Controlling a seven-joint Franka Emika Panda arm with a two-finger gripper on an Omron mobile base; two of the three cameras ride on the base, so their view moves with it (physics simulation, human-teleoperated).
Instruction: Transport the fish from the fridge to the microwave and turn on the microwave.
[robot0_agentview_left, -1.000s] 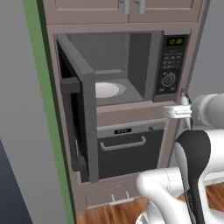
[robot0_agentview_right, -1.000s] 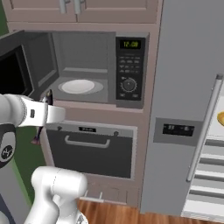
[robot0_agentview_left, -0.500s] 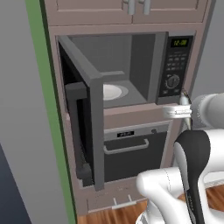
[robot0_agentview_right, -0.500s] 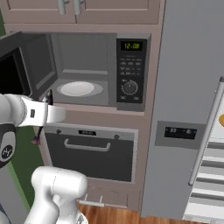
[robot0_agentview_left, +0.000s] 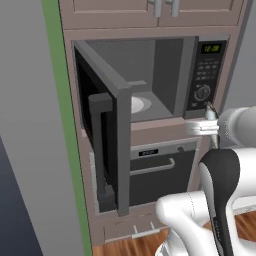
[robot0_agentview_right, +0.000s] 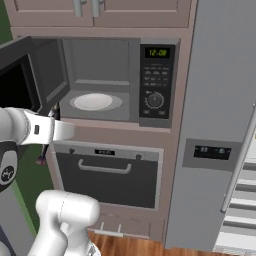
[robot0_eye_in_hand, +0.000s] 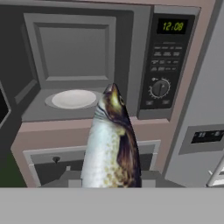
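Fish (robot0_eye_in_hand: 111, 144), slender silver-grey, clamped in end effector (robot0_eye_in_hand: 111, 183): advance level, nose onto white turntable plate (robot0_eye_in_hand: 73, 99) inside open grey-framed microwave (robot0_eye_in_hand: 170, 65), avoid door frame.

The open microwave (robot0_agentview_right: 115, 80) has a grey floor; a white round plate (robot0_agentview_right: 93, 101) lies on it.

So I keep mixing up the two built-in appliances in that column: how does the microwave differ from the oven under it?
The microwave stands open, door swung left, showing a white plate; the oven is shut. The microwave has a side panel with green digits and a round knob; the oven has a small display on a strip along its top. The microwave's handle is vertical, the oven's horizontal. Both are grey-framed with dark fronts.
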